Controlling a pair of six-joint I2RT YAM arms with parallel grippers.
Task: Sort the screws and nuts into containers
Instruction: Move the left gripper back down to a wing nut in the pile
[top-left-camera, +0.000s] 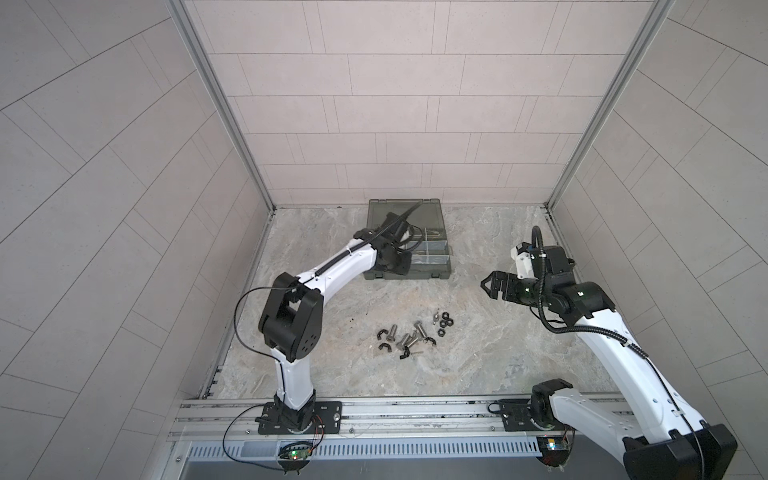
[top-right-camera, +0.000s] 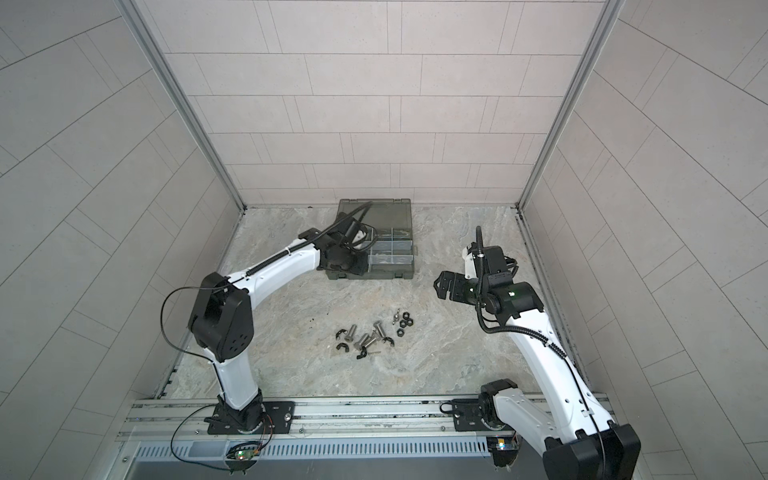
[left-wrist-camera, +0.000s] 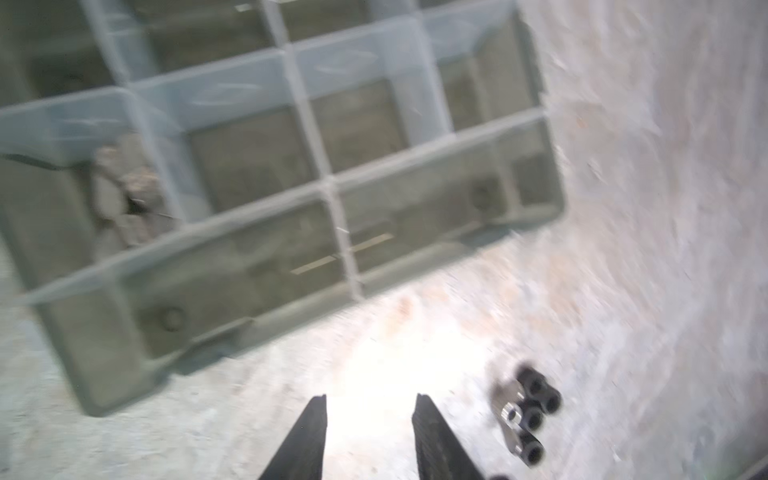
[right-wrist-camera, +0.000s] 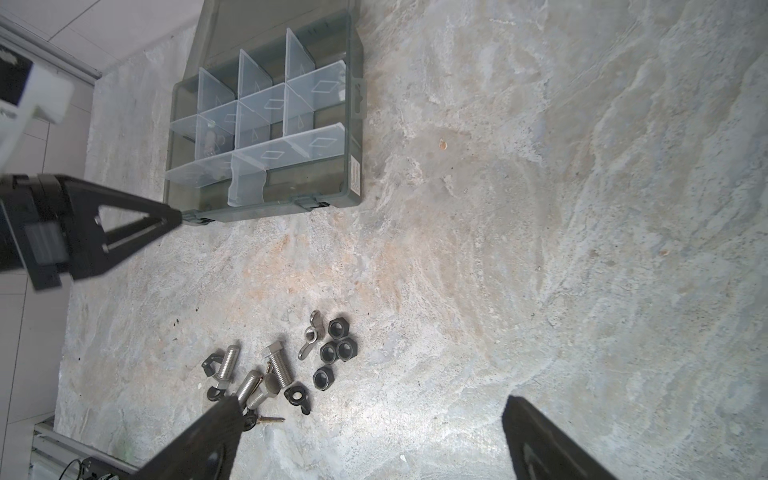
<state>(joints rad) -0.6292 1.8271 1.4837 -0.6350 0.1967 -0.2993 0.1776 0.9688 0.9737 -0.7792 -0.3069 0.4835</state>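
the dark grey-green organiser case sits open at the back of the marble-patterned table, with its smoky lid laid back behind it. pale translucent dividers split it into the containers. in the right wrist view, the container at the left end of the second row from the latched front wall holds a few silvery metal pieces. they are seen through the plastic and are too unclear to name, and the left wrist view shows them only as a pale blur. the screws lie loose in a pile on the table in front of the case, well apart from it. the nuts are just beside them, and black wing nuts are mixed in. the left gripper hangs over bare table near the case's front wall, fingers partly apart with nothing between them. the right gripper hovers off to the right, spread wide and holding nothing.
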